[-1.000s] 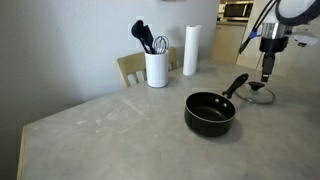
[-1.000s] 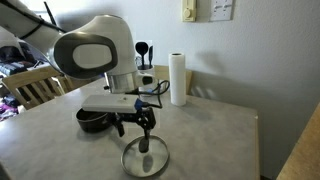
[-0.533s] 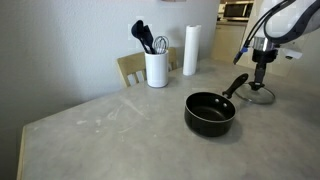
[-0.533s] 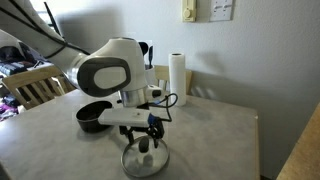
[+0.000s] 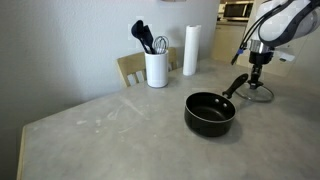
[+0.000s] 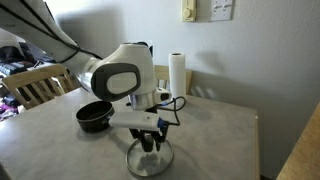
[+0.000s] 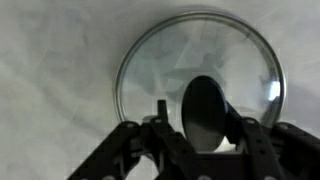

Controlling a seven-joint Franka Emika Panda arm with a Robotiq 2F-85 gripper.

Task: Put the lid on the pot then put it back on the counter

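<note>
The lid, clear glass with a metal rim, lies flat on the counter in the wrist view, its dark knob in the middle. My gripper is down over it with the knob between the jaws; how tightly they close on it is not clear. In both exterior views the gripper stands upright on the lid. The black pot sits uncovered beside the lid, its long handle pointing toward it.
A white utensil holder and a paper towel roll stand at the counter's back edge by the wall. A wooden chair sits behind the counter. The counter's edge runs close to the lid.
The gripper has come down from above the lid onto its knob, and the jaws have narrowed around it. The lid has shifted slightly; the pot has not moved.
</note>
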